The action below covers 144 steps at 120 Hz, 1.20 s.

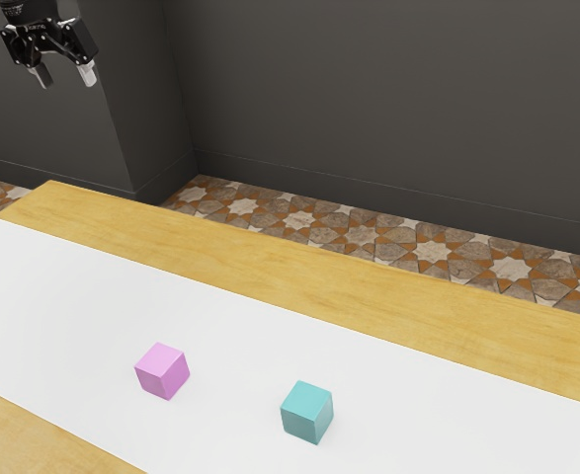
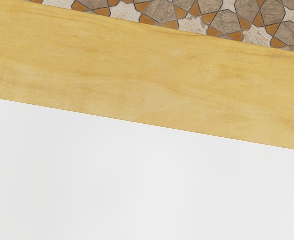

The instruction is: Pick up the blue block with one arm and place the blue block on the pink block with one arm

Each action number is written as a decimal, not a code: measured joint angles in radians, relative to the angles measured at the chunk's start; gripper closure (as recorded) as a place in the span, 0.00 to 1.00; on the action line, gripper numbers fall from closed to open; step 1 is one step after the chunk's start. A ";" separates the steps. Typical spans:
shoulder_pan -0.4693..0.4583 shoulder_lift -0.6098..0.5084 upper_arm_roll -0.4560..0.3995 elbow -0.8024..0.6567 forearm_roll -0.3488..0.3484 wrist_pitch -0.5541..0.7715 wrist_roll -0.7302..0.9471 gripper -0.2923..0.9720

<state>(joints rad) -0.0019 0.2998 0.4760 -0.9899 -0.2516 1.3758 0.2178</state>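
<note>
The gripper [image 1: 67,76] hangs released and empty, fingers spread, high above the counter [image 1: 270,272] and well apart from the pink block [image 1: 162,370], up toward the exterior view's left. The blue block [image 1: 306,412] sits flat on the counter's white surface, near the pink block on the exterior view's right, not touching it. That gap probably leaves the fingers room to straddle it. The pick has not yet begun.

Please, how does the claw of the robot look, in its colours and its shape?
The claw has a black, blocky body, wider than it is tall. From it come two short black fingers, and each one ends in a pale grey tip.
</note>
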 joint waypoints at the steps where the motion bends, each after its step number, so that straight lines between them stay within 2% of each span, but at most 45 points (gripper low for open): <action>1: 0.000 0.000 0.000 0.000 0.000 0.000 0.000 0.25; 34: -0.002 -0.008 0.001 0.009 0.001 -0.005 0.000 0.25; 43: -0.093 -0.127 0.004 0.060 0.029 -0.014 0.000 0.25; 54: -0.209 -0.152 0.004 0.055 0.054 -0.022 0.001 0.25; 65: -0.267 -0.082 -0.001 0.026 0.134 -0.028 -0.001 0.25; 72: -0.273 -0.019 -0.003 0.005 0.153 -0.028 -0.002 0.25; 83: -0.277 0.073 -0.006 -0.049 0.133 0.018 -0.004 0.25; 106: -0.295 0.176 -0.037 -0.156 0.093 0.175 -0.007 0.25; 118: -0.322 0.275 -0.139 -0.116 0.086 0.260 -0.018 0.25; 129: -0.332 0.413 -0.242 0.011 0.083 0.336 -0.033 0.25; 144: -0.356 0.526 -0.305 0.038 0.082 0.416 -0.065 0.25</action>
<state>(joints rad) -0.3579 0.8257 0.1706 -0.9514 -0.1695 1.7918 0.1526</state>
